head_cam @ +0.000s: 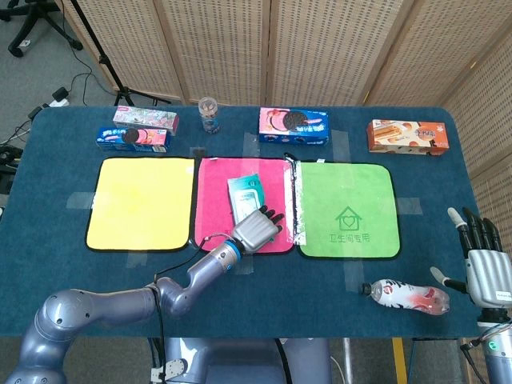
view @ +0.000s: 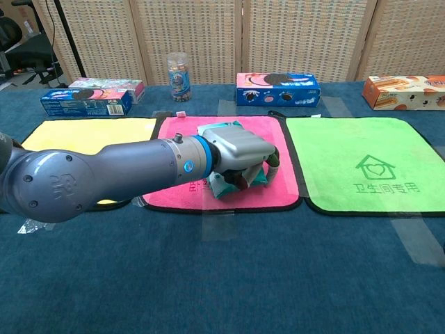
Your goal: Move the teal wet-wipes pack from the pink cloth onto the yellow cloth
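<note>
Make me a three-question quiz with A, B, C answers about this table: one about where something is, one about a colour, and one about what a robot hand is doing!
1. Where is the teal wet-wipes pack?
A. yellow cloth
B. pink cloth
C. green cloth

2. What colour is the cloth with the little house picture?
A. green
B. yellow
C. pink

3. What is the left hand doing?
A. resting off the table
B. holding the bottle
C. closing on the pack

Answers: 1 B, the pack lies on the pink cloth. 2 A, the house is printed on green. 3 C, its fingers curl around the pack's near end.
</note>
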